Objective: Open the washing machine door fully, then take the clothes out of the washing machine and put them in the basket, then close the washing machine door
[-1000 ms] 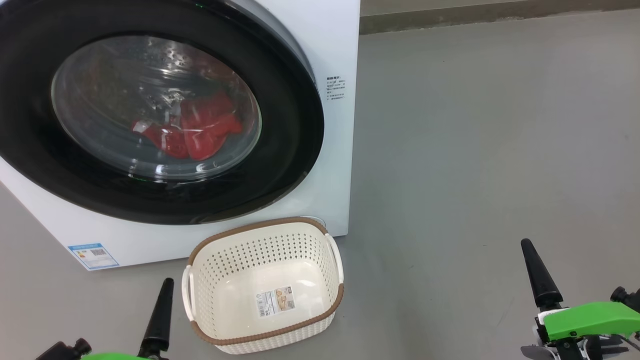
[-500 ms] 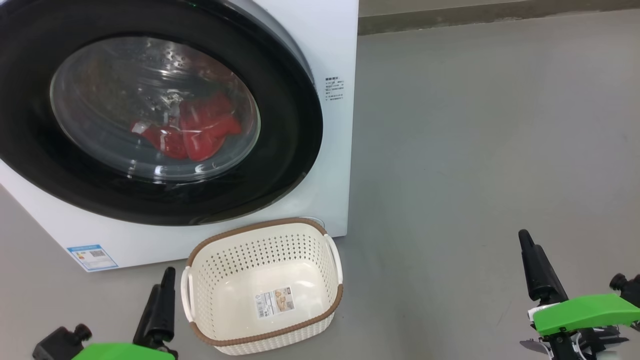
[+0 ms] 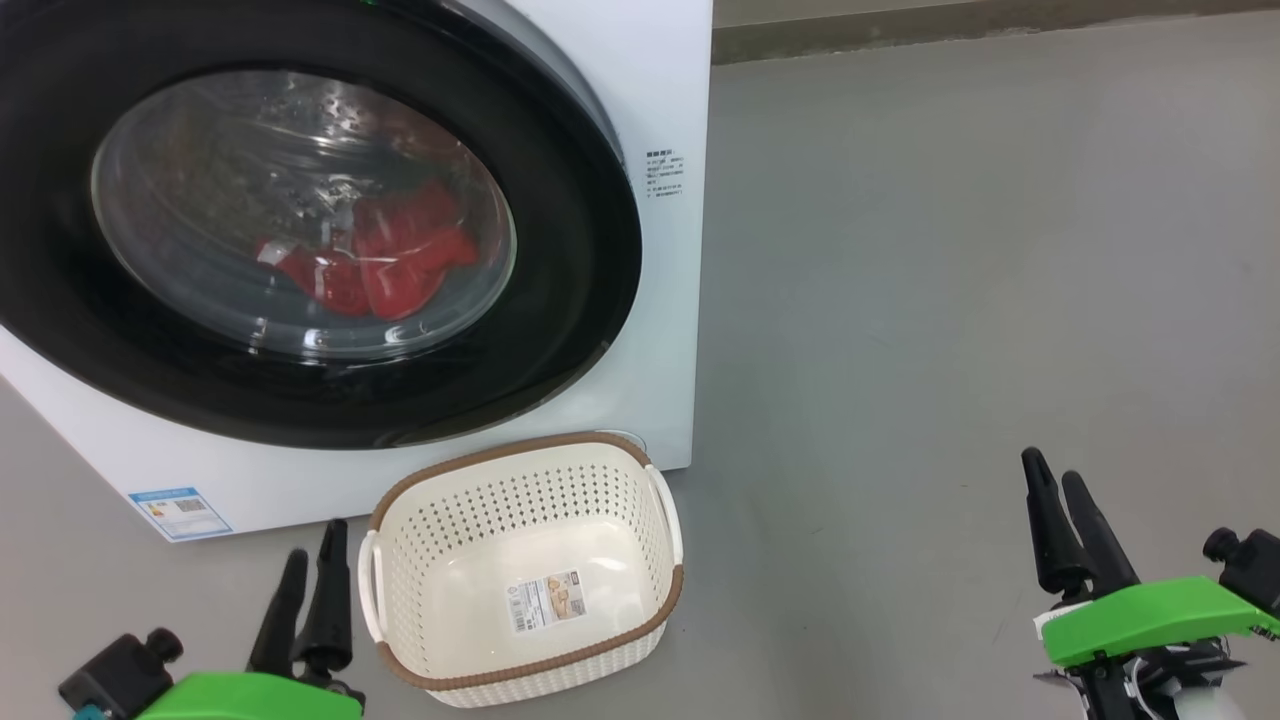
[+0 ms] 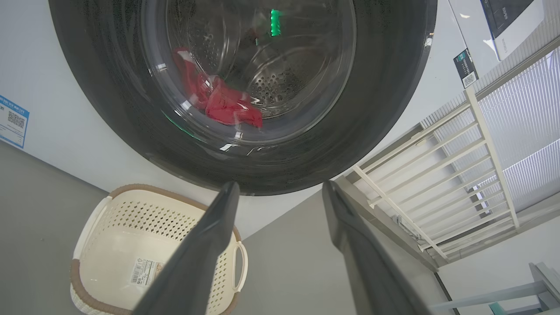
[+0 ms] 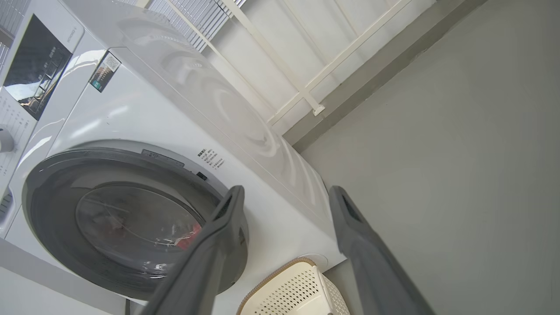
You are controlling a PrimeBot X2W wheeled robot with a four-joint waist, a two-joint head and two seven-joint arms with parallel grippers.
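Observation:
The washing machine [image 3: 660, 90] is big and white and stands at the upper left. The washing machine door [image 3: 570, 300], with its black rim and glass bowl, lies flat against the machine's front. Behind the glass, the red clothes [image 3: 400, 255] lie in the drum. The cream basket [image 3: 520, 490] stands empty on the floor before the machine. My left gripper [image 3: 317, 540] is open just left of the basket. My right gripper [image 3: 1050, 467] is open far to the right, over bare floor. Through the left wrist view's open gripper [image 4: 280, 186] I see the door [image 4: 385, 87], clothes [image 4: 223, 105] and basket [image 4: 131, 227]. The right wrist view's open gripper [image 5: 285, 190] points at the machine [image 5: 144, 109].
Grey floor [image 3: 950, 280] stretches wide to the right of the machine, ending at a dark baseboard [image 3: 950, 25]. A white railing [image 4: 437, 175] stands beside the machine. The machine carries a blue label [image 3: 180, 510] low on its front and a control panel [image 5: 39, 74].
Both grippers have turned at the wrist, so two fingers of each now show. The right one has moved slightly left and up. The left one has risen a little.

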